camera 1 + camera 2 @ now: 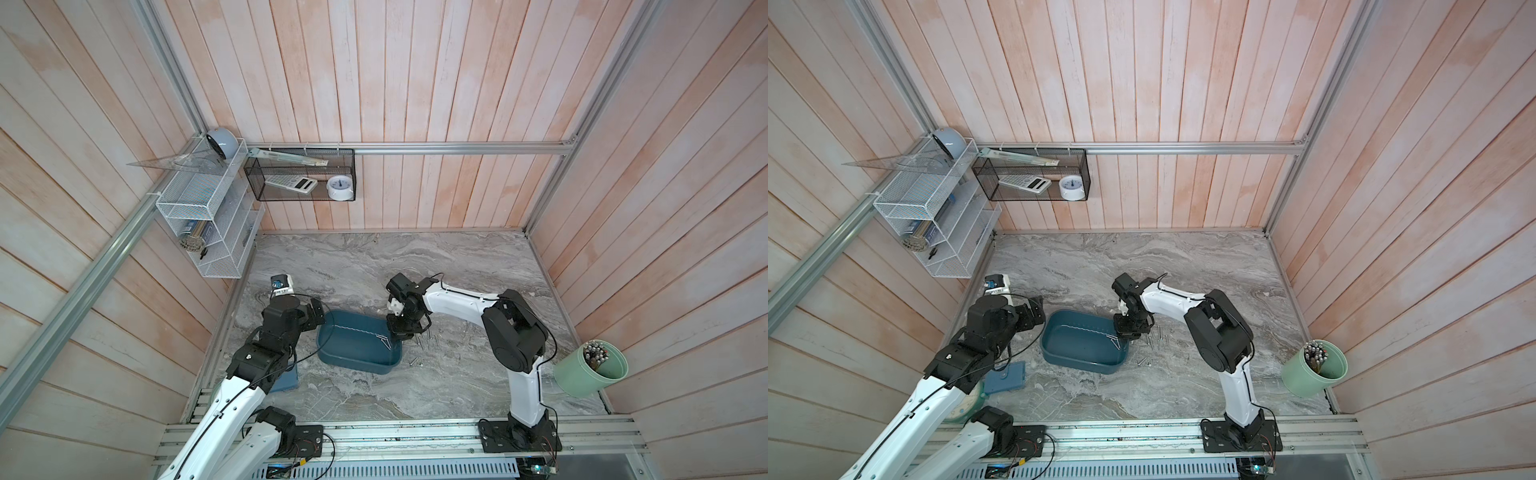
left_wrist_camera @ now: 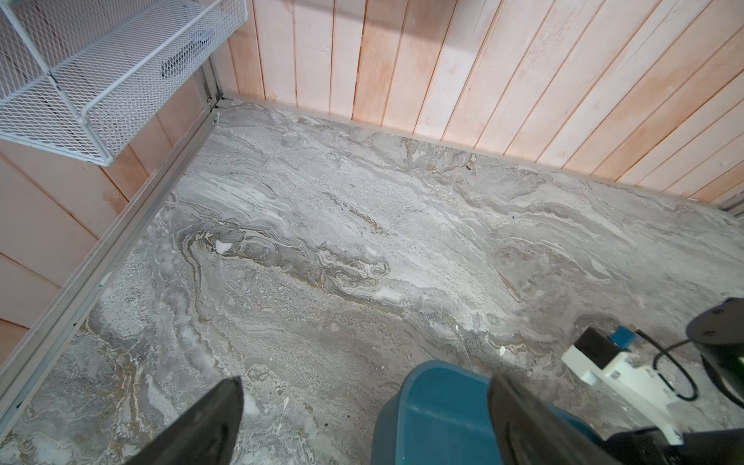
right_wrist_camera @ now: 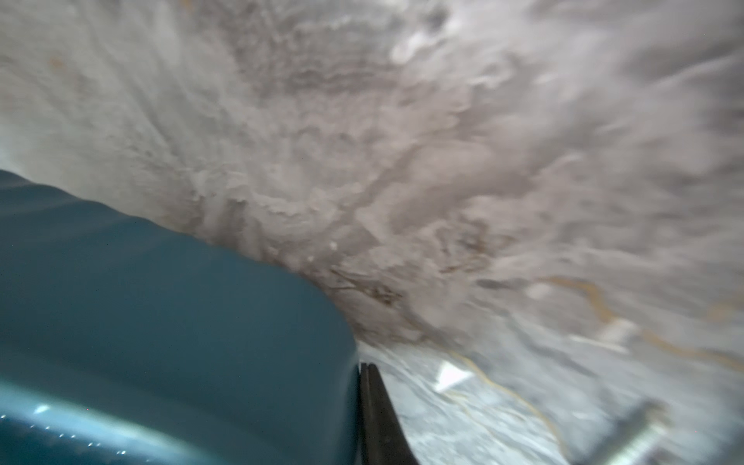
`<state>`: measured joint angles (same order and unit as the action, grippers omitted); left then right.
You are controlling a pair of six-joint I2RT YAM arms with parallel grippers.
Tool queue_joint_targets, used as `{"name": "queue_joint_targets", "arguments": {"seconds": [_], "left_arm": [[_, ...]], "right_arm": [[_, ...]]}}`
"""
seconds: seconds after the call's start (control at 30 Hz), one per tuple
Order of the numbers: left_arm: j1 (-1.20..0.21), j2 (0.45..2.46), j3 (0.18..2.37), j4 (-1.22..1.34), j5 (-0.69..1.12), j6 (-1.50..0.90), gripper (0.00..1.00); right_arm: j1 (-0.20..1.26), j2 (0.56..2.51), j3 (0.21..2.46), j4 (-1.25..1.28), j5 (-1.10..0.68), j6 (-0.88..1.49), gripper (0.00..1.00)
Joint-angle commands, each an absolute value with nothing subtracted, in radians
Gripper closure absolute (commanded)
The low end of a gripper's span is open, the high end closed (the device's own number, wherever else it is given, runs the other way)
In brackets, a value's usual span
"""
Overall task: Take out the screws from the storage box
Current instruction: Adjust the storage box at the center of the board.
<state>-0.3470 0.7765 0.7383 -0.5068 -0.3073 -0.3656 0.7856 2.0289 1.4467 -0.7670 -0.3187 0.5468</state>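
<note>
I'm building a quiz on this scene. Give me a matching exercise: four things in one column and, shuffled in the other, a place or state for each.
Things:
1. left gripper
2. right gripper
3. clock
4. cup

Places or states:
A. in the black basket
B. shut
C. holds metal rods
D. open

Pairs: 1-D, 2-B, 3-A, 4-C
</note>
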Motion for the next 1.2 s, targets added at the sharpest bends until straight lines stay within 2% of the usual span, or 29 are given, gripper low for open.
{"name": "queue_joint_targets", "arguments": {"seconds": [0.0, 0.33, 0.67, 0.77, 1.03, 1.17], "left_arm": [[-0.343, 0.789, 0.732, -0.487, -0.272, -0.351, 0.00], [-0.343, 0.815, 0.737, -0.501, -0.250, -0.354, 0.00], [-0.344, 0.827, 0.740, -0.503, -0.254, -0.351, 0.00], [-0.343, 0.830, 0.740, -0.506, -0.253, -0.352, 0.00], [-0.343, 0.836, 0.741, -0.508, -0.253, -0.350, 0.00], [-0.342, 0.840, 0.743, -0.509, -0.253, -0.350, 0.00]], "right_arm": [[0.809, 2.017, 1.515, -0.886, -0.173, 0.492, 1.00], [0.850, 2.112, 1.690, -0.984, -0.057, 0.457, 0.91], [0.862, 2.190, 1.772, -1.033, -0.005, 0.434, 0.87], [0.862, 2.196, 1.779, -1.036, -0.003, 0.432, 0.82], [0.862, 2.149, 1.746, -0.972, -0.008, 0.429, 0.63], [0.862, 2.110, 1.745, -0.968, 0.031, 0.421, 0.62]]}}
